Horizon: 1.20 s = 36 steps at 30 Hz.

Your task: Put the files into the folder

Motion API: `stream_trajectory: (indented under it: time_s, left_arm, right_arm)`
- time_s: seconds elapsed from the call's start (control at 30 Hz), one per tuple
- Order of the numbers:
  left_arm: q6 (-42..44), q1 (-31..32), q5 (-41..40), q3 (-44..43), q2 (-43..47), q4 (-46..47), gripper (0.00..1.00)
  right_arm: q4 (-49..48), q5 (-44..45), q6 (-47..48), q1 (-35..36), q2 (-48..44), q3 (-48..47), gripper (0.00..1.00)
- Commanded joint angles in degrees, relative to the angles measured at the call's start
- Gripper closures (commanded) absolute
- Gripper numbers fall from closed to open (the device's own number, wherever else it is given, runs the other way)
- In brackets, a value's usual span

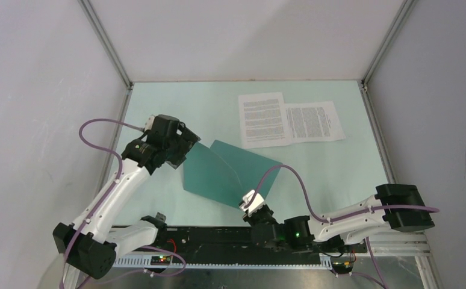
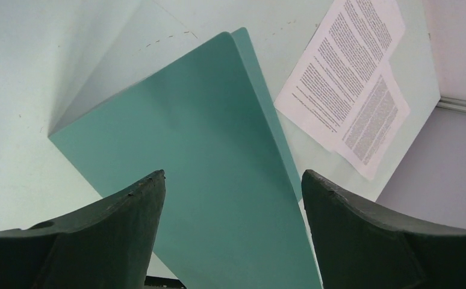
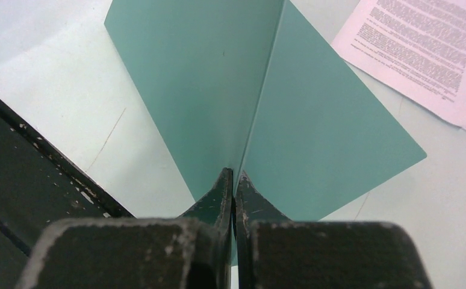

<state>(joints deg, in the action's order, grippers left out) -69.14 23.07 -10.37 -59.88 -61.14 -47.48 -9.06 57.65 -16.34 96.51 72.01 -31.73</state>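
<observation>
Two dark fingers (image 3: 215, 195) of the right gripper (image 3: 233, 177) are clenched together on a thin, flat, dark teal-green file folder (image 3: 206, 78), pinching it at the near corner of one cover's free edge. That cover stands up at an angle while the other lies flat on the pale mint tabletop (image 1: 327, 174). In the top view the folder (image 1: 218, 174) sits left of centre, half open like a book.

At the raised cover's far left edge, the left gripper (image 1: 179, 147) has its curved fingers (image 2: 122, 223) spread wide apart and released. The cover fills the space between them, but whether either finger touches it cannot be told.

Beyond the folder, two white paper sheets (image 1: 264, 119) (image 1: 313, 122) covered in dense black print lie flat near the far right corner. The left sheet overlaps the right sheet's edge. The print is too small to read, and no label or brand can be made out.

Bare tabletop separates the folder's flat cover from the sheets. The sheets lie close to the white far wall (image 1: 248, 36). A black rail (image 1: 218, 238) runs along the table's near edge, just behind the right gripper.
</observation>
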Motion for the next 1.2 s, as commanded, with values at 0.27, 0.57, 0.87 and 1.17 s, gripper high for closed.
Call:
stream_trajectory:
  time_s: [0.27, 0.57, 0.87, 1.17]
  left_arm:
    - [0.17, -0.44, -0.67, 3.71, 3.18, -0.07, 0.48]
    - [12.93, -0.39, 4.30, 6.67, 7.60, 0.17, 0.70]
    - [31.45, -0.06, 14.09, 4.07, 9.60, 1.43, 0.86]
    - [40.33, 0.62, 28.59, 1.55, 10.62, 7.24, 0.99]
  right_arm:
    - [4.37, 3.99, 1.66, 2.75, -1.73, -1.90, 0.41]
    - [24.88, -2.01, -15.26, 8.78, -15.94, -1.91, 0.15]
    - [31.16, -16.28, -16.05, 1.79, -40.15, -2.11, 0.05]
    - [36.06, -42.13, -19.52, -30.83, -31.46, -8.10, 0.02]
